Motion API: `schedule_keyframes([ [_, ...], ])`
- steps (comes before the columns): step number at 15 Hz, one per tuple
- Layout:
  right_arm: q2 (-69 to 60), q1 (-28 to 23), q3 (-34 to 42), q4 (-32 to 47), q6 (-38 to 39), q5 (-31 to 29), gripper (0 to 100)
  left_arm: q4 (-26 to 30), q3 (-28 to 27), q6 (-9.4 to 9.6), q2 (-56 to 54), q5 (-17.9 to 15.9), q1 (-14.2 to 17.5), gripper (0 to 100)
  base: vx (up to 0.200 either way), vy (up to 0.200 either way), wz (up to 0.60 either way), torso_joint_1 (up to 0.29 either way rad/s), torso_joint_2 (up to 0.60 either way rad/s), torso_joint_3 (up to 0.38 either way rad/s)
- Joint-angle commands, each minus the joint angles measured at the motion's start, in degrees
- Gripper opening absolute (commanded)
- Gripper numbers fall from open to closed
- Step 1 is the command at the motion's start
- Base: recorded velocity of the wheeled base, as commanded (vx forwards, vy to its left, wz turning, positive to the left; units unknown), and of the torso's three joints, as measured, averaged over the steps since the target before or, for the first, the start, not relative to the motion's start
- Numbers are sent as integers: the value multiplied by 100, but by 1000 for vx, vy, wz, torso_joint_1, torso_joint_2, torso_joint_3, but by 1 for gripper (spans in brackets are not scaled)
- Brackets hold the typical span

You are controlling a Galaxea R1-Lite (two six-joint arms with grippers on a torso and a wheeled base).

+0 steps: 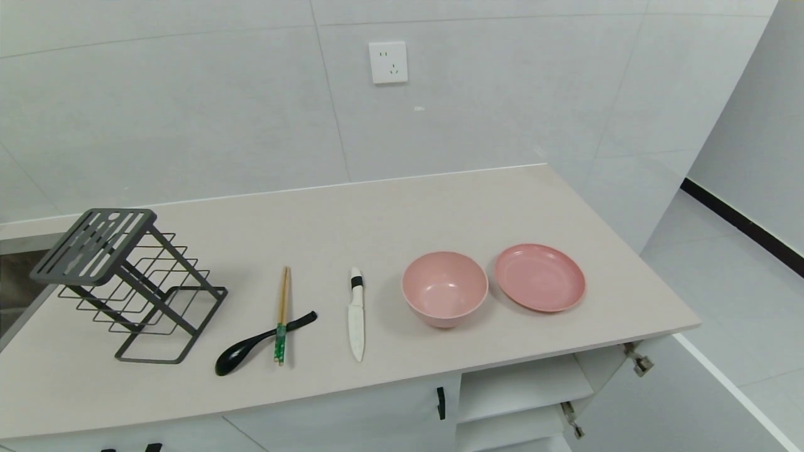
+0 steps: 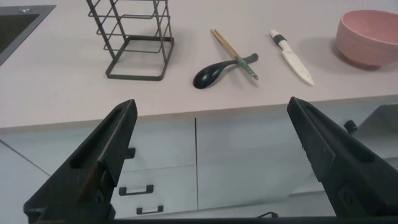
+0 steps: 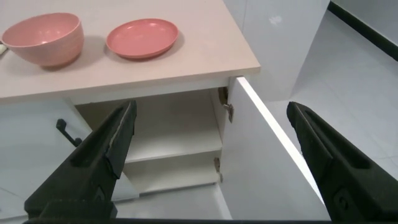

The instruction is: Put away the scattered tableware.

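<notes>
Pink bowl [image 1: 445,289] beside plate [image 1: 539,277] near right end of counter [image 1: 389,213], cupboard door [image 3: 261,168] open below, left gripper [image 2: 211,109] and right gripper [image 3: 211,109] spread wide, tiled wall [image 1: 188,113] behind

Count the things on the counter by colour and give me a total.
Pink: 2, the bowl and the plate
Black: 1, the spoon
White: 1, the knife
Wood: 1, the pair of chopsticks
Dark grey: 1, the rack
Total: 6, counting the chopsticks as one pair
</notes>
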Motion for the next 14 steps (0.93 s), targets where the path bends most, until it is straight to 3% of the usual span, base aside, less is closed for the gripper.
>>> schedule_keyframes([
  [1,-2,1,0,0,-3,-1,100,-4,0,-4,7,2,2,100,0,0,0,0,0,0],
  [6,-2,1,0,0,6,-1,100,-4,0,-4,7,2,2,100,0,0,0,0,0,0],
  [8,-2,1,0,0,-3,8,100,-4,0,-12,7,2,2,100,0,0,-600,5,5,0],
  [14,-2,1,0,9,-65,17,100,-13,0,-74,7,28,2,100,0,0,0,0,0,0],
])
